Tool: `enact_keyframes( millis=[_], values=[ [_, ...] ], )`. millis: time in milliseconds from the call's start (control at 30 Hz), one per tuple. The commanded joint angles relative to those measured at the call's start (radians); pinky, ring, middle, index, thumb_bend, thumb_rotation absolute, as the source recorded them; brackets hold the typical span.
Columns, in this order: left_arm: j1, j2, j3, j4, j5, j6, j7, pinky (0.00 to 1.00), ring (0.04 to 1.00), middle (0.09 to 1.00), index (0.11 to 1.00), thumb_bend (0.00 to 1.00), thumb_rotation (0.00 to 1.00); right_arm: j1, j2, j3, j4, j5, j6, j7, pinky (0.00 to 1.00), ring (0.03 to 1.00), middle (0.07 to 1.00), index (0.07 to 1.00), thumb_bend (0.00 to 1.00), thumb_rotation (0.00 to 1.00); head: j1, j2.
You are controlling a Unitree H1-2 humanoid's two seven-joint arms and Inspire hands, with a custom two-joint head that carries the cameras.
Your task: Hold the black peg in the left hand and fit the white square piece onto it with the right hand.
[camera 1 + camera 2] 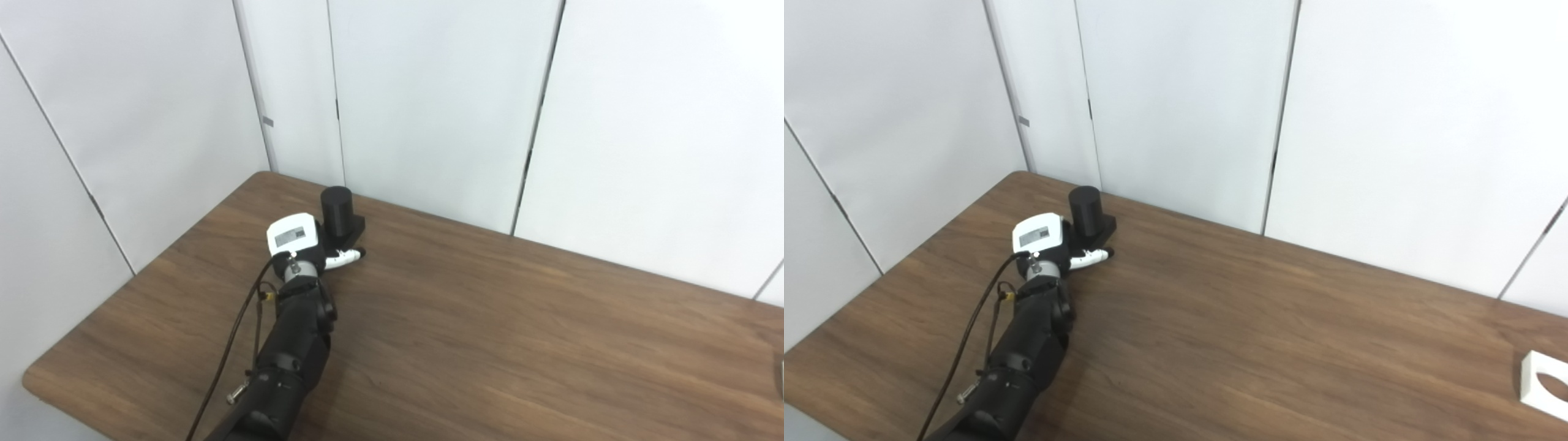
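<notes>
At the table's (pixel 490 343) far left corner, the left hand (pixel 300 242) reaches the upright black peg (pixel 338 211), thumb extended beside its base; whether it grips cannot be told. Far right, the white square piece (pixel 1543 384) lies flat, apparently awaiting the unseen right hand.

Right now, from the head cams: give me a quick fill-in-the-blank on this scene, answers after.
1. The left hand is at the black ____, at the table's far left corner.
2. The white square piece lies at the table's ____ edge.
3. The table top is made of dark ____.
4. The ____ hand is out of view.

Answers: peg; right; wood; right
</notes>
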Motion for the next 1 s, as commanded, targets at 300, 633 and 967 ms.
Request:
enact_keyframes(
  millis=[300,633,967],
  values=[
    [-0.043,0.084,-0.074,0.032,-0.143,-0.001,0.137,0.64,0.742,0.671,0.516,0.69,0.26,0.001,0.02,0.02,-0.001,0.001,0.0,0.007,0.71,0.85,0.874,0.87,0.77,1.0,-0.01,0.0],
    [-0.036,0.113,-0.13,0.03,-0.234,0.001,0.172,0.56,0.667,0.622,0.483,0.52,0.05,-0.013,0.024,0.032,0.016,0.001,-0.004,-0.004,0.74,0.861,0.854,0.866,0.8,1.0,-0.028,-0.004],
    [0.071,0.174,-0.203,-0.169,-0.392,-0.077,0.086,0.62,0.758,0.719,0.483,0.51,0.06,-0.01,0.032,0.052,0.007,-0.026,-0.003,-0.023,0.79,0.892,0.889,0.902,0.73,1.0,-0.069,0.006]
  ],
)
